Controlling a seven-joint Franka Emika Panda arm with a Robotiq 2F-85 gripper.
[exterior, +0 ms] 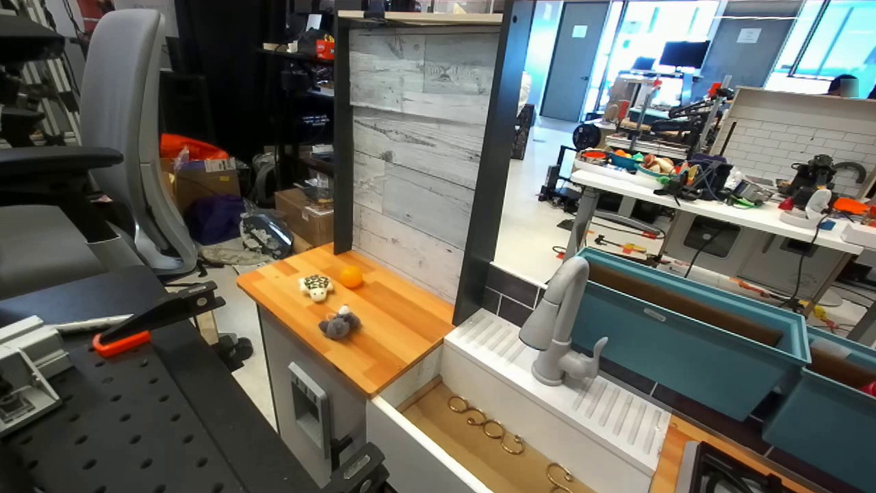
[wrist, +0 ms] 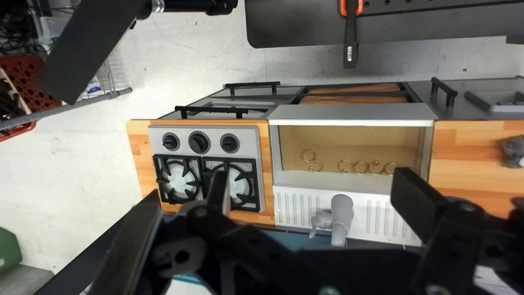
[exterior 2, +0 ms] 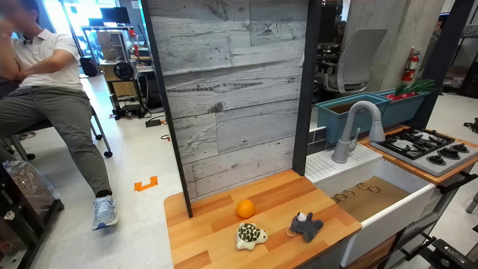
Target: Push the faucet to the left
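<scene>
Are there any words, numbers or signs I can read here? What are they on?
None can be read.
Papers on the background doors: too small.
Label on the red fire extinguisher: too small.
White marks on a black shelf item: too blurred.
Sticker on a cardboard box: too small.

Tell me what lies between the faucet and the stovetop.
In the wrist view, between the faucet and stovetop lie part of the ribbed white ledge and a strip of wooden counter.
</scene>
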